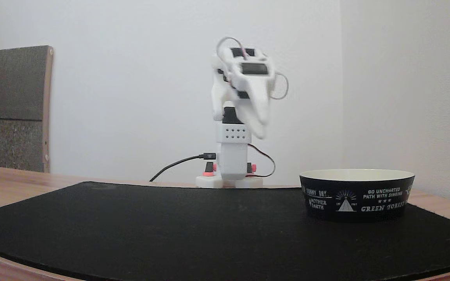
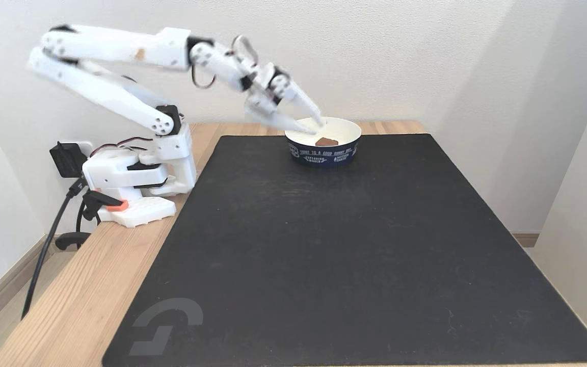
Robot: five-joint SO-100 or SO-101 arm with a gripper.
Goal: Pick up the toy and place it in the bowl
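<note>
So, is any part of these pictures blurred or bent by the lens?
In a fixed view the gripper is smeared by motion blur while the bowl is sharp, and the mat's near edge bows. In a fixed view from higher up, the arm is slightly soft.

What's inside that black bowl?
In a fixed view the bowl holds the small reddish toy on its cream floor, the open gripper above its rim. The bowl's near wall hides part of the floor.

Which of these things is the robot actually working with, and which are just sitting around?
In the job:
toy, lying in the bowl
bowl
hand, open, above the bowl's rim

Just there:
black mat
wooden table
cables
chair
</note>
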